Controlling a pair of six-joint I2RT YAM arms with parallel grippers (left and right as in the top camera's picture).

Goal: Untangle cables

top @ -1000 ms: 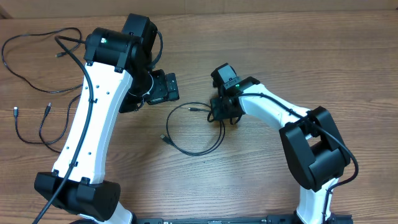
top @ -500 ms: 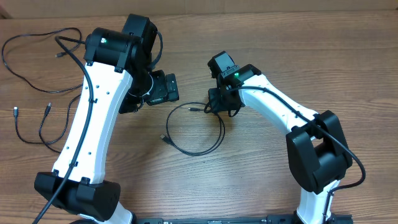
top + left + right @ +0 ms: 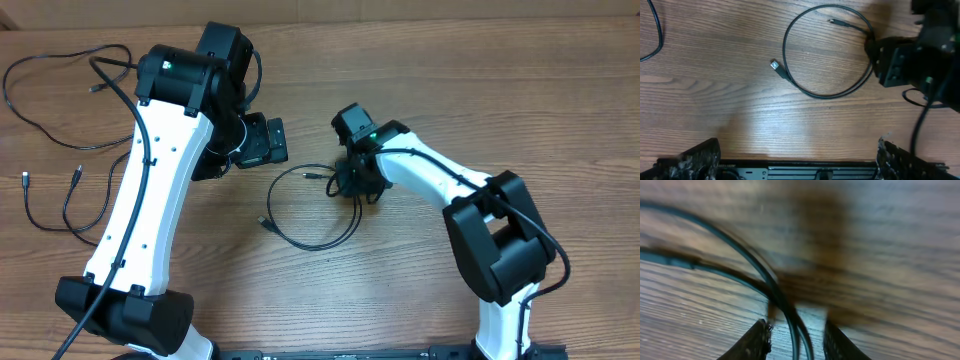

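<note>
**A:** What are the cables point(image 3: 318, 247) made of, by the look of them?

**B:** Thin black cords, smooth and limp, with small metal-tipped plugs. They lie on a table point(image 3: 520, 90) of matte brown wood grain. The looped cable point(image 3: 815, 95) sits near the centre as an almost round open ring. Its flat silver plug point(image 3: 776, 65) is at the ring's 9 o'clock, and its slimmer plug point(image 3: 832, 21) points inward near 12 o'clock. A second cable point(image 3: 45, 133) sprawls loosely at the table's 10 o'clock, and a third cable point(image 3: 66, 205) forms a narrow hook at 9 o'clock.

**A:** And the left gripper point(image 3: 797, 162)?

**B:** It is spread as wide as it goes. Its rough black fingertips point(image 3: 697, 157) sit far apart at the wrist view's lower corners, with only bare wood between them. It touches no cord.

**A:** The right gripper point(image 3: 795, 340)?

**B:** It is down at the ring's 2 o'clock rim. The jaws are parted only a little and straddle two blurred strands that cross between the dark fingers point(image 3: 760, 340). There is a gap on either side, so the strands are not pinched.
</note>
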